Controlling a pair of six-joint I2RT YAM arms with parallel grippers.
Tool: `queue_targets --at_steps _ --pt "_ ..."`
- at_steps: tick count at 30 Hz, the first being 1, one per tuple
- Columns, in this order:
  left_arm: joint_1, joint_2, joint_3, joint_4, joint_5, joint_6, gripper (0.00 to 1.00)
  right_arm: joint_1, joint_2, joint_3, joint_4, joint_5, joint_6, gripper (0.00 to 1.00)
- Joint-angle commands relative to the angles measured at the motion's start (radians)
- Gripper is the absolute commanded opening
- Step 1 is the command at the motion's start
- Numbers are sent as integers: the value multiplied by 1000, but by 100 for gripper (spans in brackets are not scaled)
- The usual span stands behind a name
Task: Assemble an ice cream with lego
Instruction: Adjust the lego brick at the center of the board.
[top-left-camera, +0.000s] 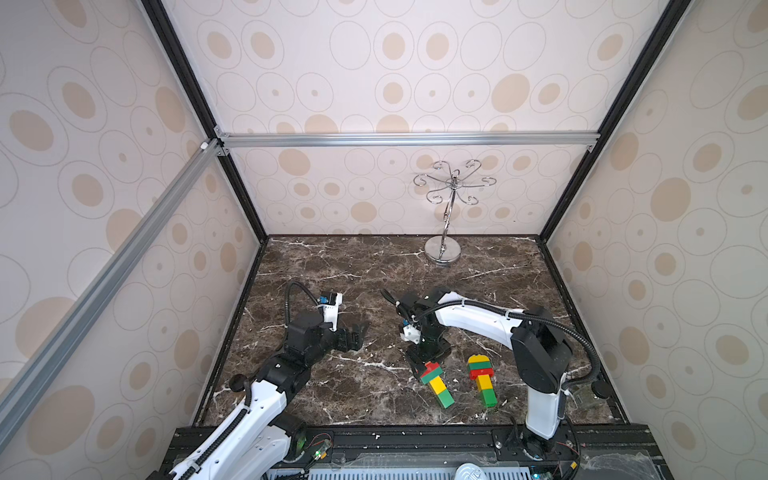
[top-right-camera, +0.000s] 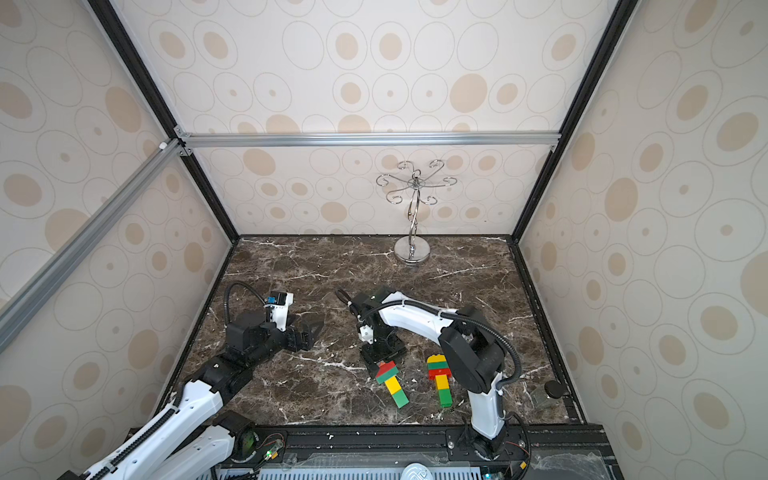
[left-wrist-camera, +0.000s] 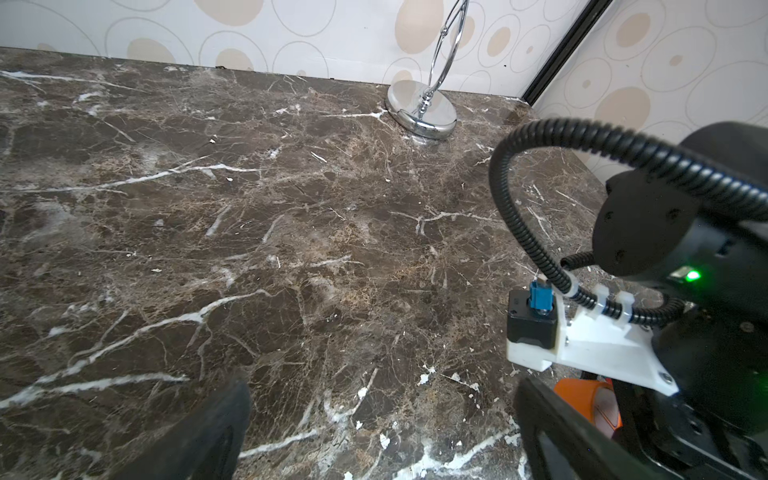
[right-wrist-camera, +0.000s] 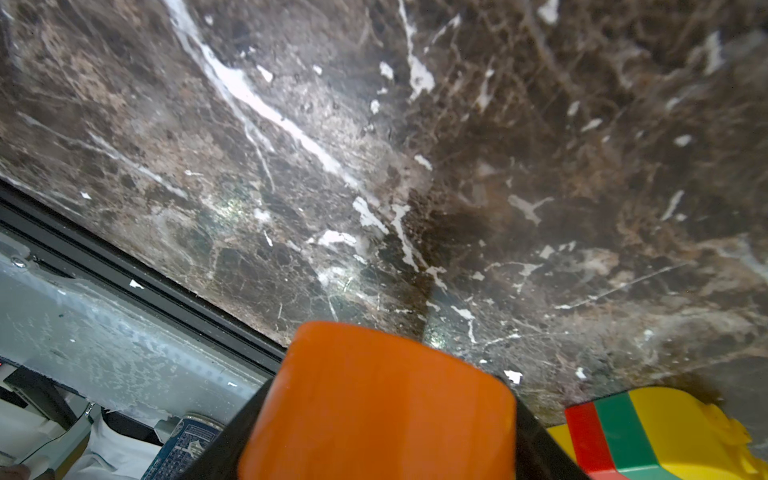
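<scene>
Near the front of the marble tabletop (top-left-camera: 332, 270), held orange domed piece (right-wrist-camera: 374, 399) clamped in right gripper (top-left-camera: 420, 360) at red end of lying red-green-yellow stack (top-left-camera: 437, 385), apparently for capping it like finished ice cream (top-left-camera: 482, 378) alongside, with left gripper (top-left-camera: 358, 332) spread wide, empty, well aside to avoid interference.

Two lego stacks are lying on the counter (top-left-camera: 332, 282): a red-topped stack (top-left-camera: 437, 384) and a yellow-topped stack (top-left-camera: 484, 382). One yellow dome is capping its stack, and one orange dome (right-wrist-camera: 374, 403) is held in the right fingers. Each stack is showing one red band, two green and one yellow, making two red, four green, two yellow. One stand (top-left-camera: 443, 249) is standing behind. Two arms are reaching in, left arm (top-left-camera: 257, 399) and right arm (top-left-camera: 469, 316), bearing two pairs of fingers: left fingers (left-wrist-camera: 199, 440), right fingers (right-wrist-camera: 536, 432)
</scene>
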Motion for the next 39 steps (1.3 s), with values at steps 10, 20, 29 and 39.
queue_targets --at_steps 10,20,29,39 --pt "12 -2 -4 21 13 -21 100 -3 38 -23 -35 -26 -38 18" --pt "14 3 -5 25 17 -21 100 -2 60 -44 -43 -57 -69 18" --pt "16 15 -4 35 26 -21 100 -5 81 -25 -81 -63 -110 18" --pt "20 19 -1 36 32 -20 100 -5 114 3 -118 -51 -145 19"
